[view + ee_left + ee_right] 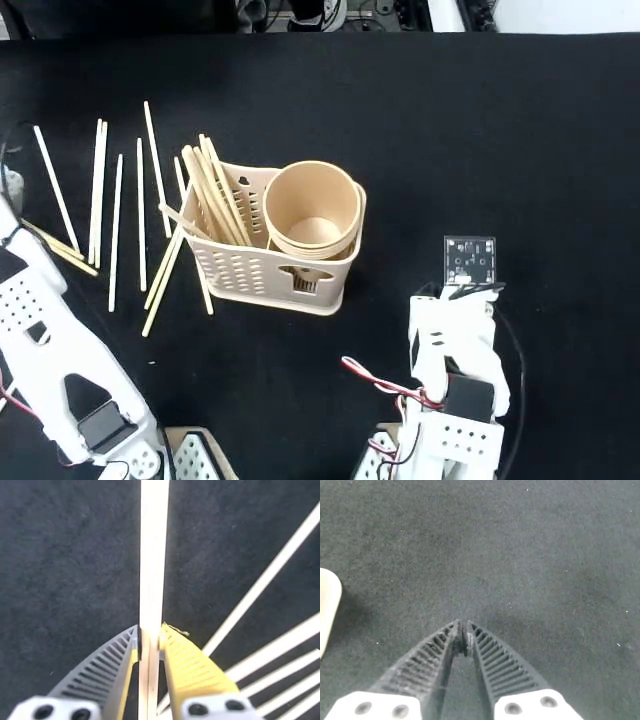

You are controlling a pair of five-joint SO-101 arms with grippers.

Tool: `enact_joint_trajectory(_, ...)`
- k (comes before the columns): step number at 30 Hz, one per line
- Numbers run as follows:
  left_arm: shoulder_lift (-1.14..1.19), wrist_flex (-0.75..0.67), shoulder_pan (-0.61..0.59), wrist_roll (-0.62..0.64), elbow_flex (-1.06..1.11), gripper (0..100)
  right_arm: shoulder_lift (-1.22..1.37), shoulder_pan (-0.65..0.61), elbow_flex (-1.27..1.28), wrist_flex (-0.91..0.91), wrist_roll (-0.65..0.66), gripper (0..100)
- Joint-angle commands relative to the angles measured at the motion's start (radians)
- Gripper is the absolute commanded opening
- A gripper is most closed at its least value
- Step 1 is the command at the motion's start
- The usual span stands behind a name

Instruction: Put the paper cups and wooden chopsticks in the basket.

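The left fingers (187, 665) clamp a wooden chopstick (154, 555) that runs past their tips, its far end cut off. The right fingers (495, 665) are together over the tabletop (520, 540). Paper cups (312, 205) sit in the basket (250, 270).

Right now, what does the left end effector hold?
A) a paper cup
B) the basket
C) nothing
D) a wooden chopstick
D: in the left wrist view, the left end effector is closed on a wooden chopstick.
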Motion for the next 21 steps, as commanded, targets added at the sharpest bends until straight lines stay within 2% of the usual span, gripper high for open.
enact_joint_trajectory(1, -0.285, 0.005, 0.008, -0.009, 0.105, 3, -0.068, -0.009, -0.004, 0.006, -0.006, 1.5)
enact_joint_trajectory(6, -0.603, 0.005, 0.028, -0.046, 0.332, 3, -0.068, -0.009, -0.004, 0.006, -0.006, 1.5)
enact_joint_trajectory(12, -1.053, -0.003, 0.13, -0.069, 0.691, 3, -0.068, -0.008, -0.004, 0.006, -0.006, 1.5)
enact_joint_trajectory(17, -1.376, -0.146, 0.257, -0.069, 0.926, 3, -0.068, -0.008, -0.004, 0.006, -0.006, 1.5)
enact_joint_trajectory(21, -1.639, -0.338, 0.374, -0.069, 1.132, 3, -0.068, -0.006, -0.004, 0.006, -0.006, 1.5)
